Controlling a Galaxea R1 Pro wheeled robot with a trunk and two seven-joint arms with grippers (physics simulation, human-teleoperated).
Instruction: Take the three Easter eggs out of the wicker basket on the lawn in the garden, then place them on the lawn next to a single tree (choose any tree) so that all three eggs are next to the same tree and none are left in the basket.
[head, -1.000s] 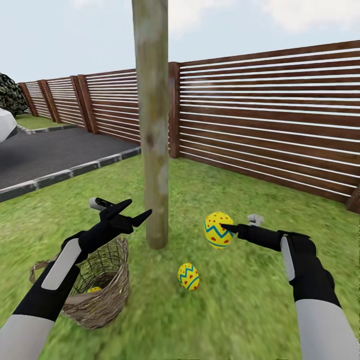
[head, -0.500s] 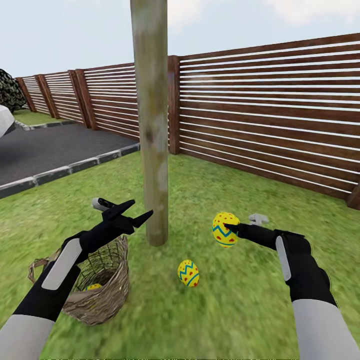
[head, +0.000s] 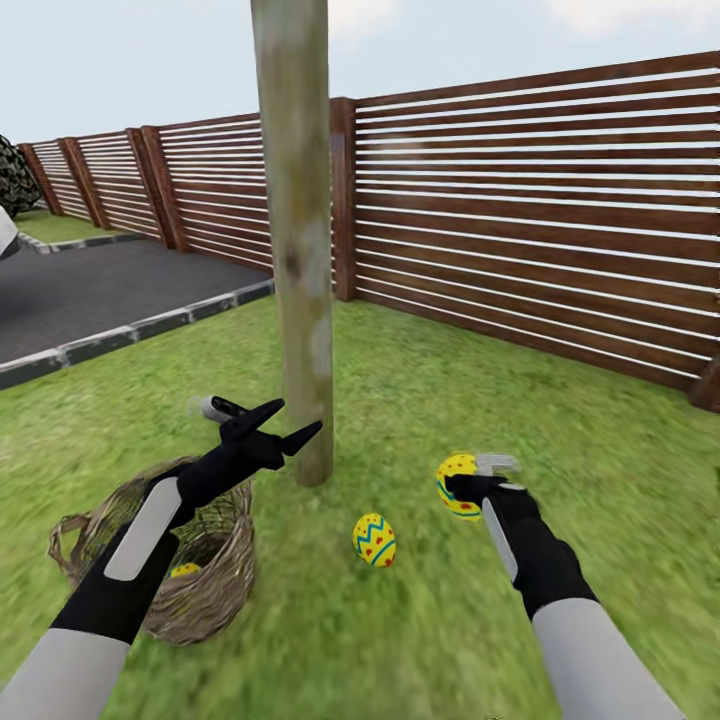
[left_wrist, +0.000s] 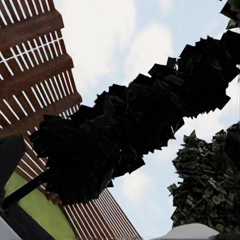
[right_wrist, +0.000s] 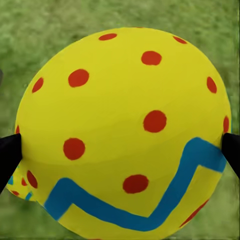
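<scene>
Counting the Easter eggs gives three. One egg (head: 457, 483) is pinched in the right gripper (head: 462, 490), low over the lawn (head: 420, 380) to the right of the tree (head: 300, 250); the right wrist view shows that same egg (right_wrist: 122, 132) close up, yellow with red dots and a blue zigzag, a black fingertip (right_wrist: 10, 152) pressed against each side. A second egg (head: 374, 539) lies free on the grass just in front of the tree's base. The third egg (head: 185, 570) sits inside the wicker basket (head: 215, 590), left of the tree, and only a small yellow patch of it shows through the lattice.

There is one basket, partly covered by the left forearm. The left gripper (head: 290, 425) hovers above the basket rim, close to the trunk, its two fingers spread apart and grasping nothing.

The tree's top is cut off by the frame. In the left wrist view, a dark jagged mass of foliage (left_wrist: 125, 130) stands against the sky, too black to make out in detail, with the slatted wooden fence (left_wrist: 30, 60) beside it. Behind the tree, that fence (head: 520, 200) runs along the lawn, and an asphalt driveway (head: 90, 290) lies to the tree's left.
</scene>
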